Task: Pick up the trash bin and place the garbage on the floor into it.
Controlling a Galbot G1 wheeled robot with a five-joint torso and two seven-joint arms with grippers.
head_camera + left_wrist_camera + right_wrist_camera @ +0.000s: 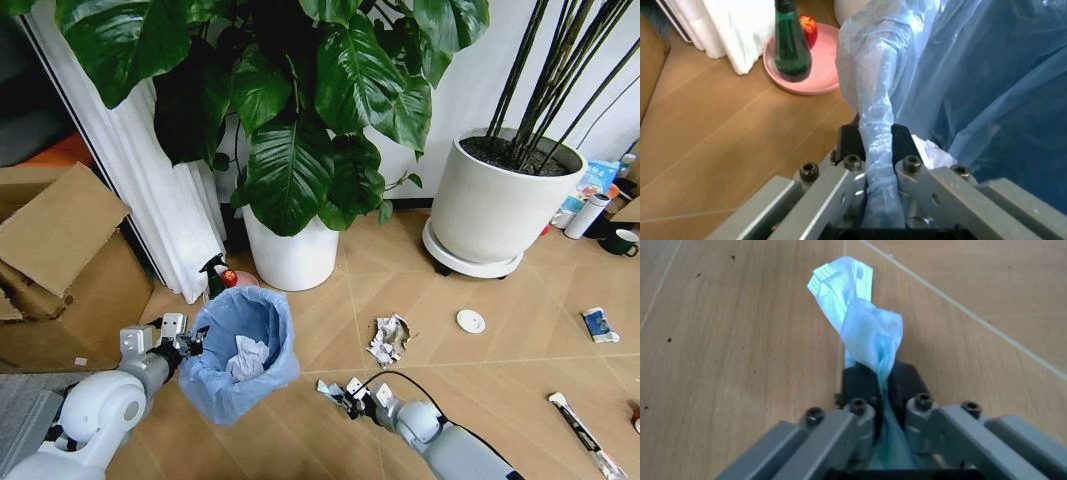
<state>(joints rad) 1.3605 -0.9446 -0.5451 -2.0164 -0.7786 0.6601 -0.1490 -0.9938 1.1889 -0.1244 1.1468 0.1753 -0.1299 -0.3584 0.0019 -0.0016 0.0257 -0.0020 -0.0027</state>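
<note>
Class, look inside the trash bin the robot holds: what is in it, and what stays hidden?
Inside the trash bin, crumpled white paper lies on the blue bag lining. Anything beneath the paper, and the bin's bottom, is covered. The left gripper pinches the bag's rim.

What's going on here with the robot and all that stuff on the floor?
The robot is clearing litter. Its left gripper is shut on the blue bag lining the trash bin. Its right gripper pinches a crumpled light blue face mask just beside the bin. Crumpled paper, a white lid and a blue packet lie on the floor.
</note>
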